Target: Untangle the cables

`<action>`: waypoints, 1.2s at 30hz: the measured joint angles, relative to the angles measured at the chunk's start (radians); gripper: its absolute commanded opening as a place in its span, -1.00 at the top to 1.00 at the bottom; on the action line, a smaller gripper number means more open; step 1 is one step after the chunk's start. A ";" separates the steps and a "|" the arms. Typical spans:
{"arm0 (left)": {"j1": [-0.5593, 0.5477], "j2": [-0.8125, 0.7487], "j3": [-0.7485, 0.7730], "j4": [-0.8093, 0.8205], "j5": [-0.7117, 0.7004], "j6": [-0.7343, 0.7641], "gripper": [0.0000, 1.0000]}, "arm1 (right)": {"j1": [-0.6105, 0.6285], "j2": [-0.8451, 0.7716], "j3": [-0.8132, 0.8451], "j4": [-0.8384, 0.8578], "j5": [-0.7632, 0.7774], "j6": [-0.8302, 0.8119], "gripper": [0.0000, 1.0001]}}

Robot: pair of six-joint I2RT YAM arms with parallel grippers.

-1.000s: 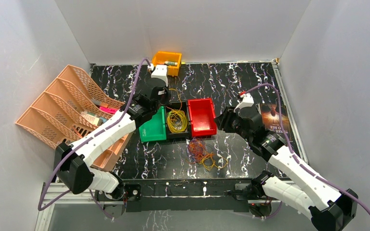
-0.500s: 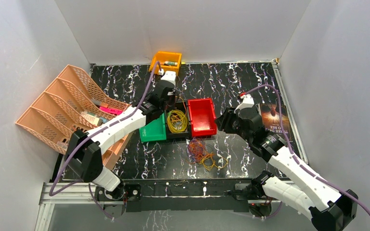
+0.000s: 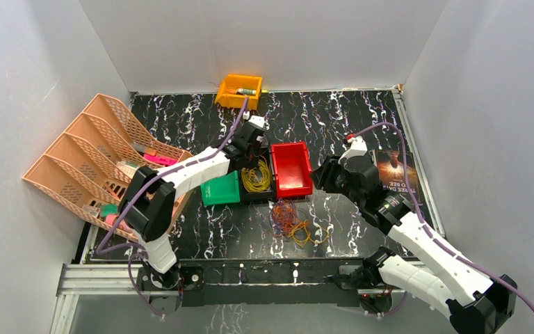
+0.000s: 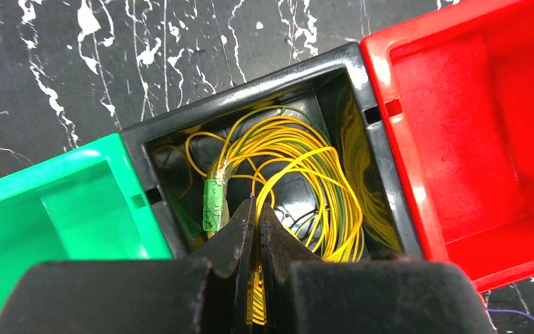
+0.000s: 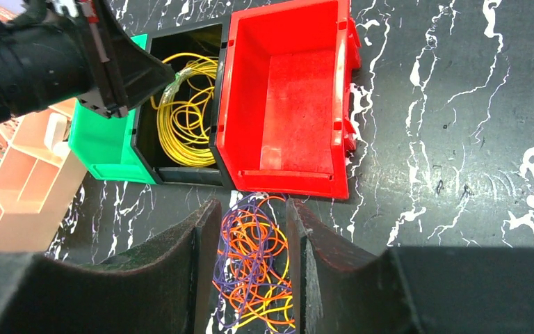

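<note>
Take the black bin (image 4: pixel 379 174) as your reference on the marbled table (image 3: pixel 361 118). Well to its left stands the peach file rack (image 3: pixel 76 160), which plays no part in this job. The green bin (image 3: pixel 219 189) touches the black bin's left wall and the red bin (image 3: pixel 290 167) its right. Neither shows a cable inside, so I read them as places kept for colours not yet sorted.

Your left gripper (image 4: pixel 256 209) hangs over the black bin with its fingers pressed together. I cannot tell whether a strand is pinched at the tips. Your right gripper (image 5: pixel 252 205) hovers to the right of the red bin, jaws parted and holding nothing, angled across towards the tangle.

That orange and purple tangle (image 5: pixel 254 278) lies on the table just in front of the red bin. The yellow cable (image 4: pixel 341 209) sits coiled inside the black bin, already apart from the rest and bound by a green tape tag (image 4: pixel 213 205).
</note>
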 measured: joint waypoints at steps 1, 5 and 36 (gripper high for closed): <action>0.000 0.016 0.005 -0.007 0.003 -0.002 1.00 | 0.000 0.000 0.000 -0.001 0.000 0.000 0.03; 0.000 0.051 0.014 -0.031 0.020 -0.006 1.00 | 0.000 0.000 0.000 -0.005 0.000 0.000 0.03; 0.000 0.153 0.048 -0.052 0.048 -0.031 0.62 | 0.000 -0.001 0.000 -0.006 -0.001 0.001 0.02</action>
